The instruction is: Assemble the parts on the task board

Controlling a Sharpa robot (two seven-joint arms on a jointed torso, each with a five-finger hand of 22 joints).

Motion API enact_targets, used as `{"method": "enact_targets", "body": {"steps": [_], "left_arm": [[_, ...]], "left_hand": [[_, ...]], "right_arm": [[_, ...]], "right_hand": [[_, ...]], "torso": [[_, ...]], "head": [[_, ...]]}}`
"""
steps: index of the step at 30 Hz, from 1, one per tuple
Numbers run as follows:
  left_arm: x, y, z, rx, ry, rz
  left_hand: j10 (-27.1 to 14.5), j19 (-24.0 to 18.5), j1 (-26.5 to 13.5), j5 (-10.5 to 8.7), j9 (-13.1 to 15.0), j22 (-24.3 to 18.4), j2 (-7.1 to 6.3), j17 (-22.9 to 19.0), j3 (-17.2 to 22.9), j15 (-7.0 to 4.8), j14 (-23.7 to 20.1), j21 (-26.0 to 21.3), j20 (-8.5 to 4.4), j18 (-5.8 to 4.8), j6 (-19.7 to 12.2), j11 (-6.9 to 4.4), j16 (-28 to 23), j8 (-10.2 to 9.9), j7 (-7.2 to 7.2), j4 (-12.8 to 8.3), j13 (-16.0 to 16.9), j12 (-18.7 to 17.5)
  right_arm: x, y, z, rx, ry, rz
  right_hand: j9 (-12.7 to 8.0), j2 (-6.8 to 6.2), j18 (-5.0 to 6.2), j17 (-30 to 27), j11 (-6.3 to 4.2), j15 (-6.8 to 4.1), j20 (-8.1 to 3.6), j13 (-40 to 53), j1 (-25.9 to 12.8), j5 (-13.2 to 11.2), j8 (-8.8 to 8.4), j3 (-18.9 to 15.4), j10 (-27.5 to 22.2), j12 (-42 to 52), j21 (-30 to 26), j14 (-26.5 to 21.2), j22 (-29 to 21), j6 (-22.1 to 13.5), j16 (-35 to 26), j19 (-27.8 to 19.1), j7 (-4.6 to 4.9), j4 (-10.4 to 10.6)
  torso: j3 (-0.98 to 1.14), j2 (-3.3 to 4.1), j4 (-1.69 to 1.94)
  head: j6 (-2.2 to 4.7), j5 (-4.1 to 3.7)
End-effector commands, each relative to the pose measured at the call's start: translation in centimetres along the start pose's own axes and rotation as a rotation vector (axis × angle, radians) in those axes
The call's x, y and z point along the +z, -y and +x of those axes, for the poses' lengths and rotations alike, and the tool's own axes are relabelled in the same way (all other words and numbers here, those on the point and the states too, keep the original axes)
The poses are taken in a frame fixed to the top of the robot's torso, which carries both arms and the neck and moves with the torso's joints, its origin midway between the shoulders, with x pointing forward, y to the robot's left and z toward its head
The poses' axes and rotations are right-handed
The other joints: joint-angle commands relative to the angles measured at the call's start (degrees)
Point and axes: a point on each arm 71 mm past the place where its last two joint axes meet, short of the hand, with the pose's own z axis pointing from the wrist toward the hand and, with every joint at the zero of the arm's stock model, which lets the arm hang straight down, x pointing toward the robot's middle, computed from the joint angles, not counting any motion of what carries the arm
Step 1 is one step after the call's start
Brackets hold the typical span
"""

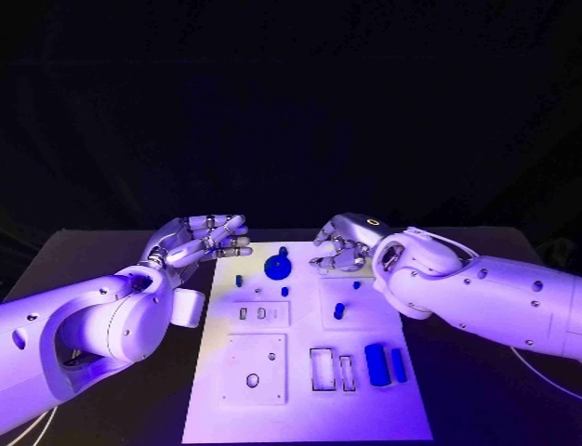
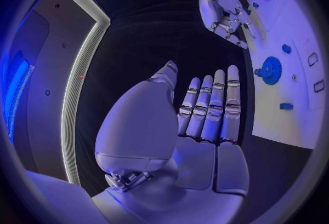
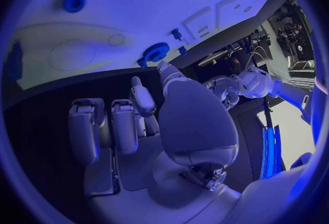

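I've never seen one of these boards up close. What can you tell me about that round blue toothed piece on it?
The gear is a small, deep blue wheel with fine teeth around its rim and a raised hub, plastic by the look of it. It lies flat at the far end of the white board, between the two robot hands. Neither touches it. Small blue parts lie nearby.

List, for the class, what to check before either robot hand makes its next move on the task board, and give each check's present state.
1. Left robot hand free: ok, fingers straight, nothing held.
2. Right robot hand free: ok, fingers curled in, nothing in them.
3. Both hands off the task board: ok.
4. Blue gear on the board: ok.
5. Blue block and bar unobstructed: ok.
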Motion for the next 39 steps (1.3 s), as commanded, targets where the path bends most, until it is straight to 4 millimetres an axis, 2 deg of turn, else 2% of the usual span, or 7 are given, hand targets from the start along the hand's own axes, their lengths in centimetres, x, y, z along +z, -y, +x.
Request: {"method": "enact_targets", "body": {"steps": [1, 2, 8, 14, 24, 29, 39], "left_arm": [[0.0, 0.1, 0.2, -0.007, -0.016, 0.008], [0.1, 0.1, 0.2, -0.008, -0.017, 0.008], [0.2, 0.0, 0.2, -0.008, -0.018, 0.007], [0.3, 0.0, 0.2, -0.008, -0.017, 0.007], [0.4, -0.1, 0.1, -0.007, -0.015, 0.007], [0.4, -0.1, 0.1, -0.007, -0.014, 0.006], [0.4, -0.1, 0.0, -0.006, -0.012, 0.005]], "left_hand": [[0.2, -0.3, 0.7, -0.33, -0.1, -0.1, -0.01, 0.1, -0.1, -0.01, -0.4, -0.1, 0.13, 0.65, 0.1, 0.34, -0.2, -0.3, 0.55, 0.0, -0.1, -0.4], [0.2, -0.3, 0.7, -0.33, -0.1, -0.1, -0.01, 0.1, -0.1, -0.01, -0.4, -0.1, 0.13, 0.65, 0.1, 0.34, -0.2, -0.3, 0.55, 0.0, -0.1, -0.4], [0.2, -0.3, 0.7, -0.33, -0.1, -0.1, -0.01, 0.1, -0.1, -0.01, -0.4, -0.1, 0.14, 0.65, 0.1, 0.34, -0.2, -0.3, 0.54, 0.0, -0.1, -0.4], [0.2, -0.3, 0.7, -0.33, -0.1, -0.1, -0.01, 0.1, -0.1, -0.01, -0.4, -0.1, 0.14, 0.65, 0.1, 0.34, -0.2, -0.3, 0.54, 0.0, -0.1, -0.4], [0.2, -0.3, 0.7, -0.33, -0.1, -0.1, -0.01, 0.1, -0.1, -0.01, -0.4, -0.1, 0.14, 0.65, 0.1, 0.34, -0.2, -0.3, 0.54, 0.0, -0.1, -0.4], [0.2, -0.3, 0.7, -0.33, -0.1, -0.1, -0.01, 0.1, -0.1, -0.01, -0.4, -0.1, 0.14, 0.65, 0.1, 0.34, -0.2, -0.3, 0.54, 0.0, -0.1, -0.4], [0.2, -0.3, 0.8, -0.33, -0.1, -0.1, 0.0, 0.1, -0.1, -0.02, -0.3, -0.1, 0.15, 0.65, 0.1, 0.31, -0.2, -0.3, 0.5, 0.0, -0.1, -0.4]], "right_arm": [[-0.8, 0.9, -0.5, 0.091, -0.071, -0.054], [-1.5, 2.1, -1.0, 0.11, -0.08, -0.054], [-3.6, 6.7, -2.7, 0.182, -0.071, -0.037], [-4.8, 9.9, -3.4, 0.193, -0.051, 0.012], [-5.2, 11.8, -2.3, 0.172, -0.063, 0.059], [-5.2, 12.2, -1.4, 0.165, -0.088, 0.072], [-4.7, 12.3, -0.5, 0.154, -0.103, 0.082]], "right_hand": [[-0.1, -0.52, -0.54, 7.5, -0.01, -0.23, -0.14, 0.2, 1.1, -0.2, -0.45, -0.3, 0.1, 0.3, -0.9, 4.4, 10.0, 0.0, 0.5, 1.7, -0.17, -0.8], [-0.1, -0.53, -0.5, 7.7, -0.06, -0.26, -0.17, 0.3, 1.8, -0.1, -0.49, -0.4, 0.1, 0.4, -1.1, 4.4, 9.9, 0.0, 0.6, 1.6, -0.25, -1.2], [-0.1, -0.35, -0.22, 6.9, -0.34, -0.53, -0.41, -0.7, 6.3, 1.5, -0.57, 0.3, -1.1, -0.8, -2.0, 4.1, 9.1, 0.5, 0.1, 0.8, -0.41, -4.1], [-0.3, -0.49, -0.21, 7.0, -0.17, -0.43, -0.38, -1.1, 7.6, 2.2, -0.86, 0.5, -1.5, -1.4, -2.1, 4.1, 9.1, 0.2, 0.2, 0.7, -0.17, -4.9], [-0.5, -0.56, -0.17, 7.0, 0.29, -0.08, -0.17, -1.5, 8.0, 2.9, -1.43, 0.4, -1.8, -1.8, -2.3, 4.1, 8.9, -0.6, 0.1, 0.6, 0.4, -5.3], [-0.5, -0.54, -0.25, 7.3, 0.39, 0.0, -0.09, -1.6, 8.1, 3.3, -1.52, 0.4, -1.9, -1.9, -2.1, 4.2, 9.2, -0.7, 0.3, 0.8, 0.5, -5.3], [-0.5, -0.32, -0.33, 7.5, 0.47, 0.1, 0.01, -1.4, 8.0, 3.6, -1.29, 0.4, -1.7, -1.6, -1.9, 4.2, 9.5, -0.2, 0.3, 1.0, 0.58, -5.3]], "torso": [[-0.07, -0.44, -0.53], [-0.09, -0.6, -0.69], [-0.02, -0.91, -0.96], [0.23, -0.95, -1.06], [0.2, -0.8, -0.93], [0.08, -0.88, -1.01], [0.17, -0.92, -1.01]], "head": [[0.13, -0.01], [0.05, -0.09], [-0.09, -0.66], [-0.18, -0.71], [-0.42, -0.83], [-0.49, -0.71], [-1.0, -0.63]]}}
